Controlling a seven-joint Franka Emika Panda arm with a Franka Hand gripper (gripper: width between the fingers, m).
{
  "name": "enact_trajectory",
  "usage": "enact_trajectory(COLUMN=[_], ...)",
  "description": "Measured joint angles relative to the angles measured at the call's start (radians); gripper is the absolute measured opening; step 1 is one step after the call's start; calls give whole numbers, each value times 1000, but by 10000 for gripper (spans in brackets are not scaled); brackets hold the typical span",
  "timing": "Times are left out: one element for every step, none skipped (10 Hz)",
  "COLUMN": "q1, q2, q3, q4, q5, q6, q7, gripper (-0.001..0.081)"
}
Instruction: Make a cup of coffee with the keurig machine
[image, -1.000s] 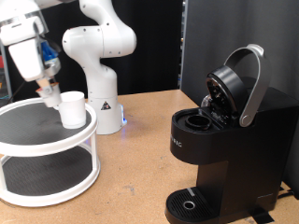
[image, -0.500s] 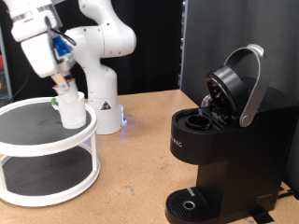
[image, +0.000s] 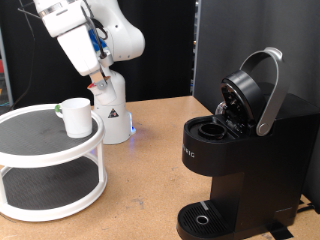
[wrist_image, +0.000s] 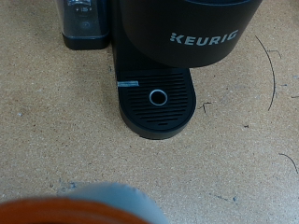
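The black keurig machine (image: 245, 150) stands at the exterior view's right with its grey-handled lid raised and its pod chamber (image: 213, 128) open. It also shows in the wrist view (wrist_image: 187, 37), with its drip tray (wrist_image: 159, 98) bare. The white cup (image: 76, 117) stands on the top tier of a round white stand (image: 40, 150) at the left. My gripper (image: 102, 86) is in the air just right of and above the cup, apart from it. It is shut on a small pod (image: 101, 88), which shows as a red-orange blur (wrist_image: 65, 210) in the wrist view.
The white arm base (image: 112, 105), with a blue light, stands behind the stand. The wooden table (image: 150, 190) lies between the stand and the machine. A clear water tank (wrist_image: 84, 23) sits beside the machine. A black backdrop is behind.
My gripper has risen from the stand's top beside the cup and moved to the exterior view's right, carrying the pod. The cup and the machine have not moved.
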Motion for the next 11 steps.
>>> enact_trajectory(q1=[-1, 1, 9, 23, 37, 52, 69, 88, 106, 120, 131], q2=[0, 2, 8, 21, 34, 48, 61, 78, 95, 115, 138], q3=[0, 4, 17, 35, 50, 64, 75, 81, 88, 100, 113], q4=[-2, -2, 4, 17, 33, 50, 68, 93, 119, 141, 165], q5=[0, 0, 10, 35, 57, 86, 111, 126, 134, 137, 138], q6=[0, -7, -8, 0, 6, 22, 25, 12, 4, 4, 3], q7=[1, 4, 33, 69, 99, 124, 130, 130, 132, 142, 163], gripper=[449, 449, 449, 449, 449, 449, 449, 449, 449, 449, 449])
